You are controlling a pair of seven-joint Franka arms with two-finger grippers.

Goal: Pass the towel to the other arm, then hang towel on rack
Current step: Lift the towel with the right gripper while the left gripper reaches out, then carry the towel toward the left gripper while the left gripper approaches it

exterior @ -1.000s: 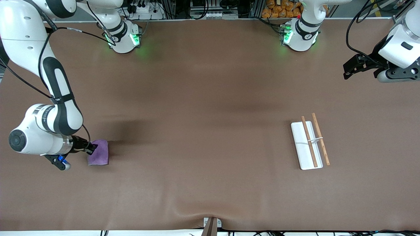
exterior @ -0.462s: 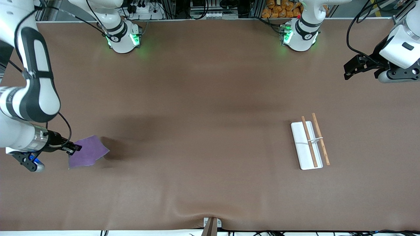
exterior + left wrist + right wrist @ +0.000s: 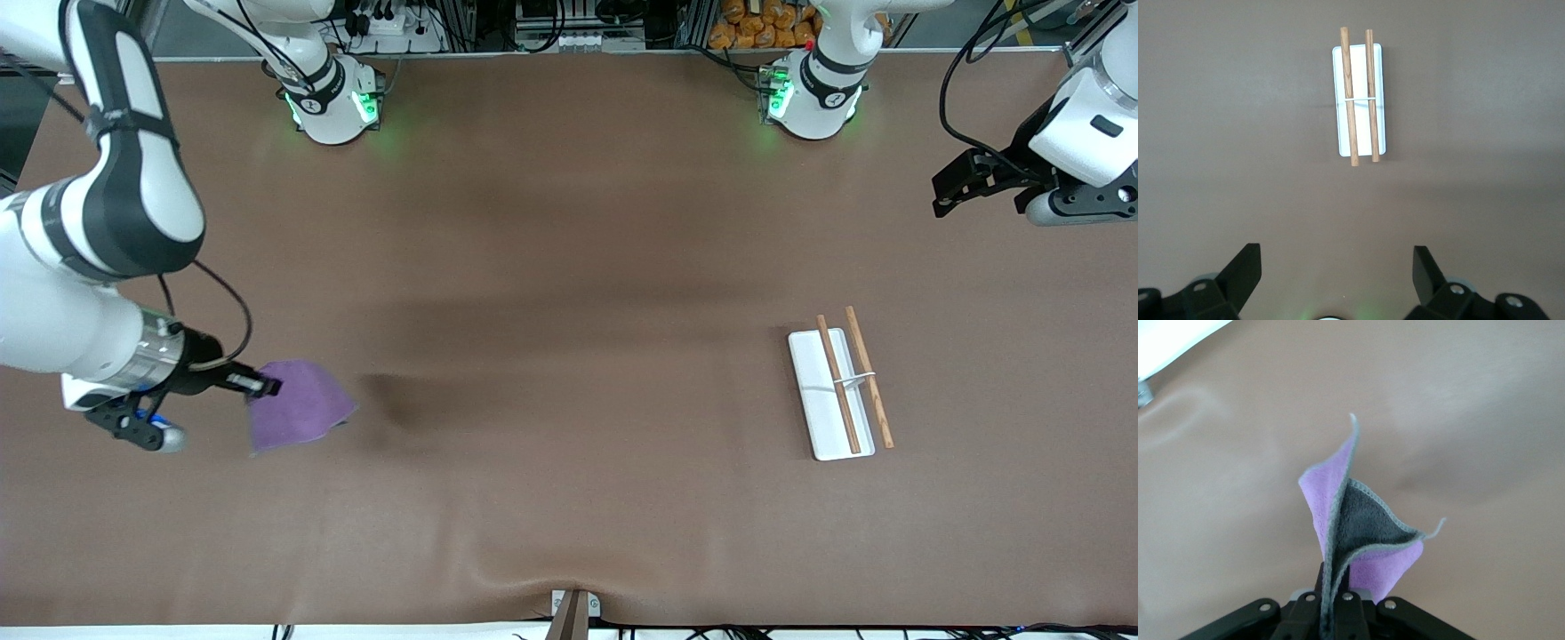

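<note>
- Towel [image 3: 300, 413]: small soft cloth, purple outside, dark grey inside the fold [image 3: 1365, 523], pale stitched edge, corners curling.
- Hangs off the bench [image 3: 569, 498], pinched at one edge by the right pincer [image 3: 267, 388], clamped on it, over the right arm's end of the bench.
- Left pincer [image 3: 1337, 273]: fingers wide apart, waiting over the left arm's end, rack [image 3: 841, 384] on the bench below it.

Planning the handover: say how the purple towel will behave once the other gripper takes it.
Probably floppy: the towel folds and droops from the right gripper. Likely light, held by one pinched edge. Its loose corners may shift, so the left gripper, open, should take plenty of cloth.
</note>
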